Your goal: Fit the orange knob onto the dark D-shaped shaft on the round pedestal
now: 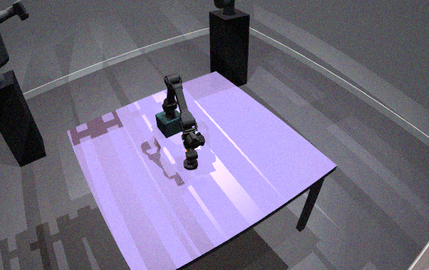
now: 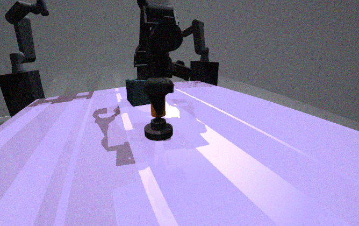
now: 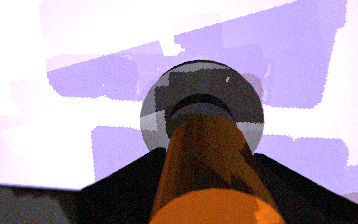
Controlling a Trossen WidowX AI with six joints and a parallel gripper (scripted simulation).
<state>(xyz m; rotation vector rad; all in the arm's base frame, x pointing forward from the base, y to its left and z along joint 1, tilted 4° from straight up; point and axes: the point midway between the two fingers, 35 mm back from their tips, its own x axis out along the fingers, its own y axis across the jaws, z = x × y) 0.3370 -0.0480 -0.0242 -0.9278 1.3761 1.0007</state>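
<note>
The orange knob (image 2: 153, 111) (image 3: 205, 165) is upright between the fingers of my gripper (image 2: 158, 107) (image 3: 208, 159), which is shut on it. The dark round pedestal (image 1: 190, 164) (image 2: 158, 133) (image 3: 200, 77) stands on the table directly below the knob. In the exterior view a small dark gap with a bit of the shaft (image 2: 158, 119) shows between the knob's bottom and the pedestal's raised collar. The knob is not down on the pedestal. Whether the shaft's tip is inside the hole cannot be told. The hole and both flat sides are hidden.
A dark teal box (image 1: 167, 125) (image 2: 136, 92) stands at the arm's base behind the pedestal. Two other arms on dark plinths (image 1: 15, 120) (image 1: 229, 47) stand beyond the table (image 1: 259, 134). Shadows and bright patches cross the table top.
</note>
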